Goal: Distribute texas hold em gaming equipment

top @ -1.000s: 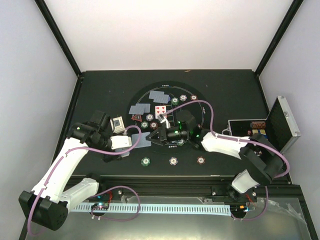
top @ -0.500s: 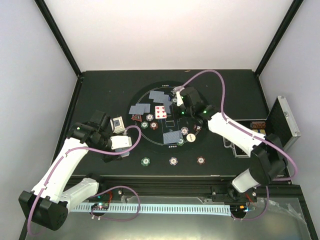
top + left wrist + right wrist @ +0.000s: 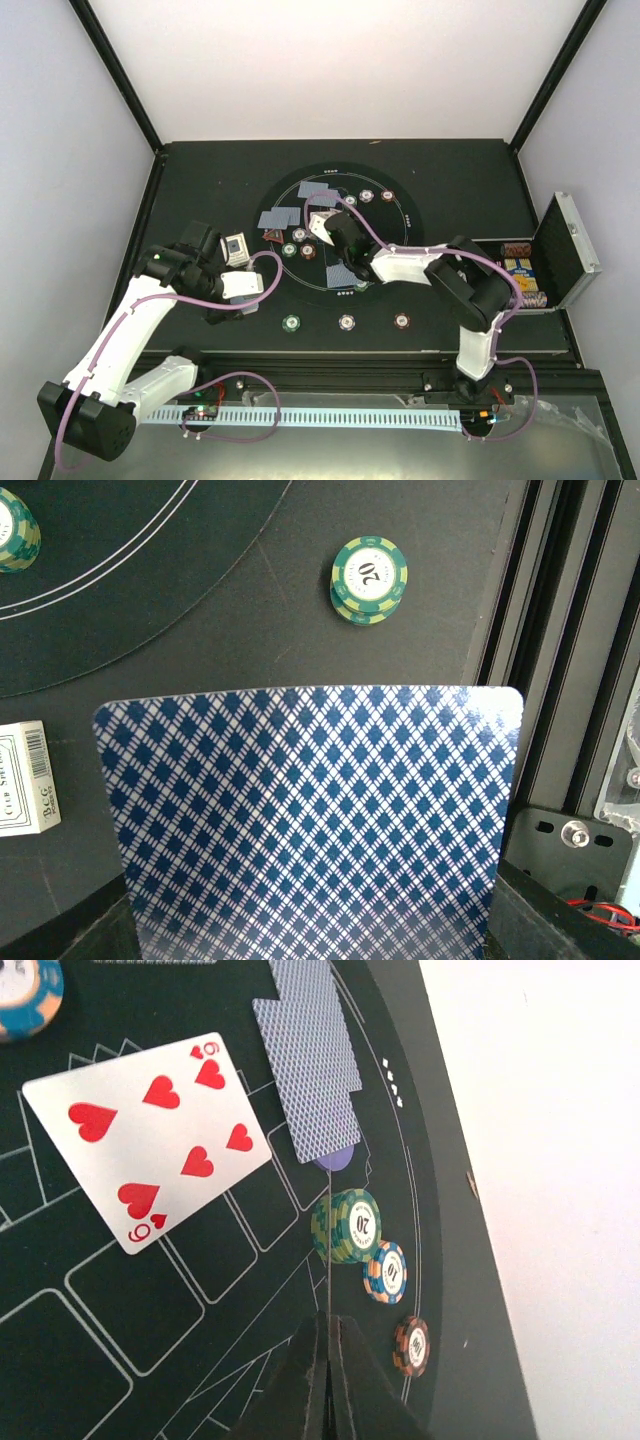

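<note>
My right gripper [image 3: 327, 1332] is shut on a playing card [image 3: 327, 1240], seen edge-on as a thin line. It hovers over the round mat [image 3: 400, 255] beside a face-up six of hearts [image 3: 150, 1140]. Ahead lie a face-down card [image 3: 310, 1060], a purple disc [image 3: 333, 1159], a green chip stack [image 3: 350, 1225], a blue chip [image 3: 388, 1272] and a brown chip [image 3: 412, 1345]. My left gripper [image 3: 262, 284] holds blue-backed cards [image 3: 310, 820] at the mat's left edge; the cards hide its jaws. A green chip [image 3: 369, 577] lies beyond them.
A card box [image 3: 237, 248] stands by the left wrist. Three chips [image 3: 346, 322] lie in a row near the front edge. More face-down cards [image 3: 280, 218] and chips [image 3: 300, 236] sit on the mat's left. The open case [image 3: 565, 250] stands at the right edge.
The right gripper took a card from the left gripper's cards, swung to the mat's far side, then came back left over the six of hearts. The left arm stayed still.
</note>
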